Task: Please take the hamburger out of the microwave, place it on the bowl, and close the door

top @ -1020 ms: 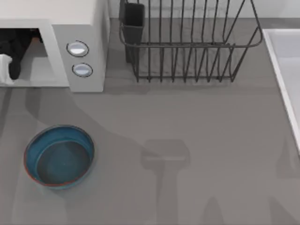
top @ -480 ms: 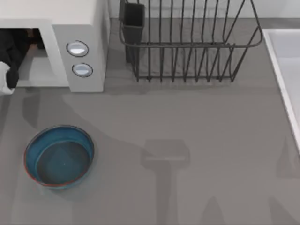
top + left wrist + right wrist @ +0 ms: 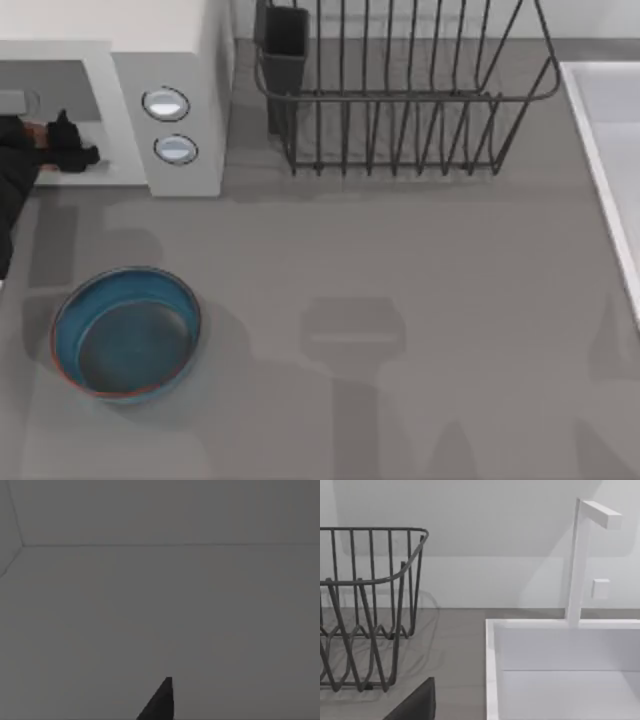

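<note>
Left gripper [image 3: 72, 150] has pulled back toward the microwave [image 3: 170, 60] mouth, above the empty bowl [image 3: 128, 333].
A tan speck beside its fingers may be the hamburger; grip state unclear. Withdraw level, clearing the frame before lowering.

No legible text, labels or nos. — anywhere.

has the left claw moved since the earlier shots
Yes. In the top view the left claw now reaches further right inside the microwave opening, closer to the two knobs, than it did a second ago. The bowl sits unmoved.
</note>
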Controlling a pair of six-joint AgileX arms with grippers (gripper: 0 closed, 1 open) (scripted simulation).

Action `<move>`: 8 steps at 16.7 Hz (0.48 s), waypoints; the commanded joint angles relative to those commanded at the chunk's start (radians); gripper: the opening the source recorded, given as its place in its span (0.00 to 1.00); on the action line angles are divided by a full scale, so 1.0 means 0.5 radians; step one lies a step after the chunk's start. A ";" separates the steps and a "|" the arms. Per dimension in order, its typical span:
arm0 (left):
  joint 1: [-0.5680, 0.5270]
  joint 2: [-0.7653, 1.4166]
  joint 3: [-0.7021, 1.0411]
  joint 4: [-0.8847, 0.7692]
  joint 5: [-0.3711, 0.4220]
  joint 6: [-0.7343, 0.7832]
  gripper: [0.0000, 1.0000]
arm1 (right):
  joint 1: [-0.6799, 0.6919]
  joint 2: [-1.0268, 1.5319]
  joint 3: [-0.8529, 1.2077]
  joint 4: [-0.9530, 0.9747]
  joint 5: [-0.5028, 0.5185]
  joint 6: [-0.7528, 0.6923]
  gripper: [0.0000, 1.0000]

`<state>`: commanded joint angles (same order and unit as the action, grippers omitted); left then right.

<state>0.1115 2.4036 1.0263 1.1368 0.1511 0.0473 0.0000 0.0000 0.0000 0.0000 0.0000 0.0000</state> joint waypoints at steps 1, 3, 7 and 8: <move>0.009 -0.053 -0.138 0.082 0.008 0.002 0.00 | 0.000 0.000 0.000 0.000 0.000 0.000 1.00; 0.023 -0.146 -0.369 0.226 0.021 0.007 0.00 | 0.000 0.000 0.000 0.000 0.000 0.000 1.00; 0.039 -0.252 -0.586 0.378 0.035 0.011 0.00 | 0.000 0.000 0.000 0.000 0.000 0.000 1.00; 0.040 -0.254 -0.589 0.381 0.036 0.011 0.00 | 0.000 0.000 0.000 0.000 0.000 0.000 1.00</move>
<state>0.1313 2.2768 0.7319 1.3271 0.1689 0.0529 0.0000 0.0000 0.0000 0.0000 0.0000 0.0000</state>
